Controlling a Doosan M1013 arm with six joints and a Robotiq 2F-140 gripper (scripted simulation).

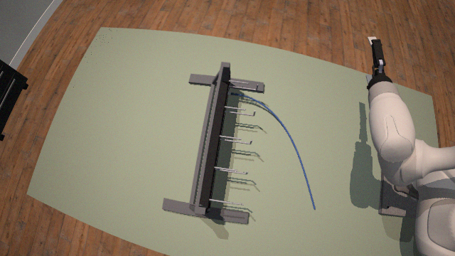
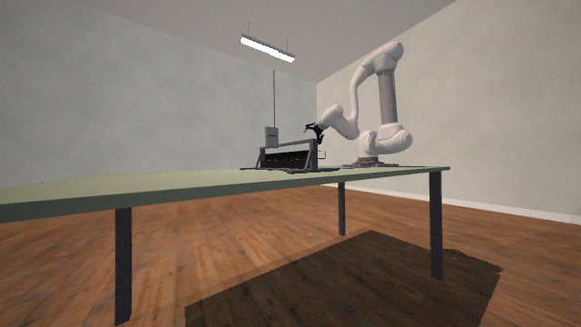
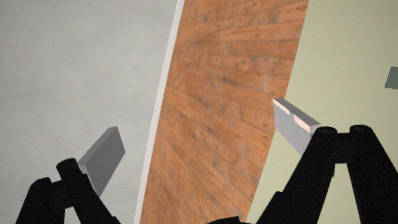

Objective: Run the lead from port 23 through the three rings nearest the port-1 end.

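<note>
The grey rack (image 1: 213,142) with its patch panel stands in the middle of the table, with several wire rings (image 1: 234,140) sticking out of its front. The blue lead (image 1: 284,129) leaves the panel near the far end (image 1: 232,93), curves over the table and lies outside the rings. Its free end (image 1: 314,208) rests on the table top. My gripper (image 1: 376,50) is open and empty, high up beyond the table's far right edge and well away from the lead. In the wrist view my gripper (image 3: 196,126) has nothing between its spread fingers, only floor, wall and table top beyond them. The side view shows my gripper (image 2: 313,129) above the rack (image 2: 288,159).
The arm's white body (image 1: 394,135) and its base (image 1: 394,199) stand at the table's right edge. A dark cabinet (image 1: 8,92) stands on the floor at the left, off the table.
</note>
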